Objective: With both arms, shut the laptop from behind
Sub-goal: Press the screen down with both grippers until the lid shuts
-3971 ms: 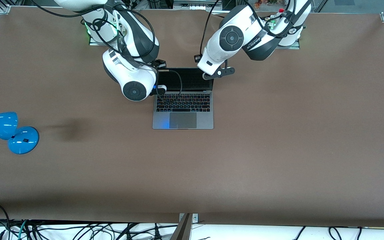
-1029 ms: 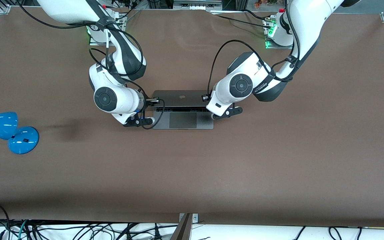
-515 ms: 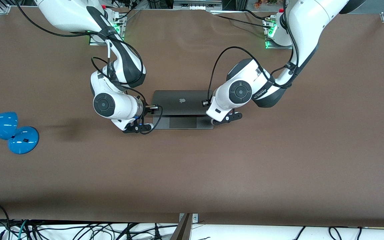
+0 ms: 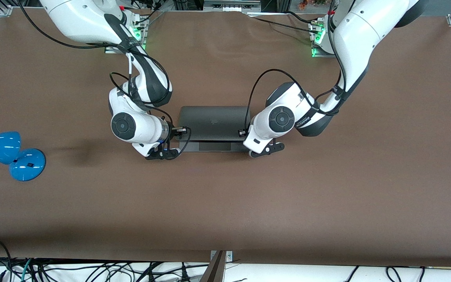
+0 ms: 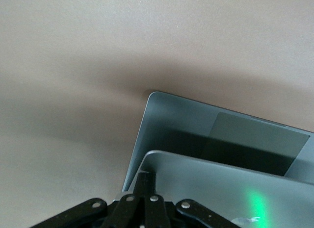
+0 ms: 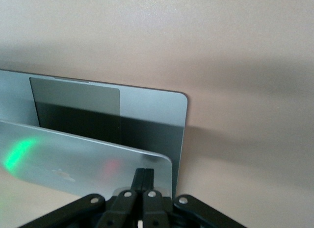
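As my two grippers, left (image 5: 145, 201) and right (image 6: 143, 196), pinched tight, press, the lid (image 4: 210, 122) has dropped; laptop nearly closed.

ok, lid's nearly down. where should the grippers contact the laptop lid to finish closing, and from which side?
Press on the lid's top face at its two free-edge corners, from the hinge side. It is tilted low over the base, only the trackpad strip still showing. The left gripper and right gripper, both shut, already sit on those corners. Pushing down evenly at both probably avoids twisting it.
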Controlling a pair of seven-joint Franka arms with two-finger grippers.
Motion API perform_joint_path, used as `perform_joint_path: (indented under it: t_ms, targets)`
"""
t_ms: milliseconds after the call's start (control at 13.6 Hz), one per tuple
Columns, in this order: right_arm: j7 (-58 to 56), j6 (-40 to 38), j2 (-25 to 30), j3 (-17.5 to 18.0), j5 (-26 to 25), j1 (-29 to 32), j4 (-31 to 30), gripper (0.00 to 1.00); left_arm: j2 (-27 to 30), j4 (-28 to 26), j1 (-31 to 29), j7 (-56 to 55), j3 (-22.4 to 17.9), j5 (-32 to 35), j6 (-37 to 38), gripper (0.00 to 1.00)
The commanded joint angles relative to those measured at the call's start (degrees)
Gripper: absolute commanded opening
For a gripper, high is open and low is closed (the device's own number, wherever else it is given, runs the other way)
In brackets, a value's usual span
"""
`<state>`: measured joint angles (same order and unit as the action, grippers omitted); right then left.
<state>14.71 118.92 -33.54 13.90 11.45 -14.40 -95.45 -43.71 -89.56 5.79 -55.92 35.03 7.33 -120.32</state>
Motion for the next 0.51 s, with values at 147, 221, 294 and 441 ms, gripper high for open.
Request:
perform_joint_path:
  t_ms: [147,221,294,441]
  targets:
    - [-1.3,1.0,-0.5,0.1,-0.4,0.2,0.0,0.0,-1.9,2.2,1.4,-0.5,-1.0,1.9,-0.8,0.0]
    - [-2.2,1.9,-0.7,0.1,-0.4,0.2,0.0,0.0,-2.2,2.4,1.4,-0.5,-1.1,1.9,-1.1,0.0]
    - [-3.1,3.1,-1.2,-0.3,-0.3,0.2,0.0,0.0,-2.4,2.7,1.5,-0.5,-1.1,2.0,-1.4,0.0]
    - [-3.5,3.6,-2.3,-0.5,-0.3,0.2,0.0,0.0,-3.0,3.1,2.0,-0.6,-1.8,1.9,-1.5,0.0]
